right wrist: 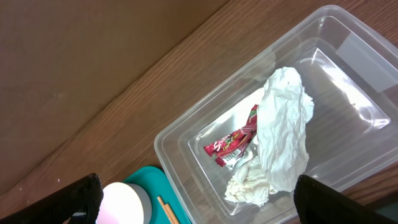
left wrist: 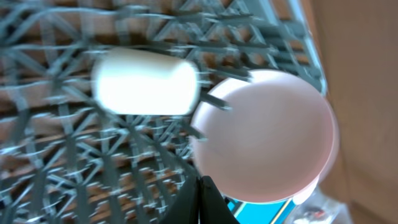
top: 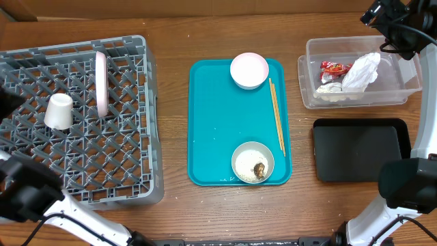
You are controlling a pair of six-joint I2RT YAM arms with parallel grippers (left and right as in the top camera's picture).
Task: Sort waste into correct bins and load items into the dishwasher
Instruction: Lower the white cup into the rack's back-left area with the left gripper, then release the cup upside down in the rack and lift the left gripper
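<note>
The grey dishwasher rack [top: 102,164] holds the white-pink plate [top: 101,83] on edge and the white cup [top: 59,111]. Both show blurred in the left wrist view: the cup [left wrist: 146,81] and the plate [left wrist: 267,137]. My left gripper [left wrist: 200,199] is shut and empty over the rack [top: 8,102]. The clear tub [top: 403,72] holds the red wrapper [top: 334,67] and the white napkin [top: 360,72]. My right gripper [right wrist: 196,183] is open and empty above the tub [right wrist: 168,149]. The black tray [top: 360,149] lies flat in front of the tub.
The teal tray [top: 212,137] in the middle carries the small pink dish [top: 249,70], the chopsticks [top: 276,113] along its right side, and the white bowl [top: 252,162] with rice grains and a brown lump. Both arm bases stand near the middle of the front edge.
</note>
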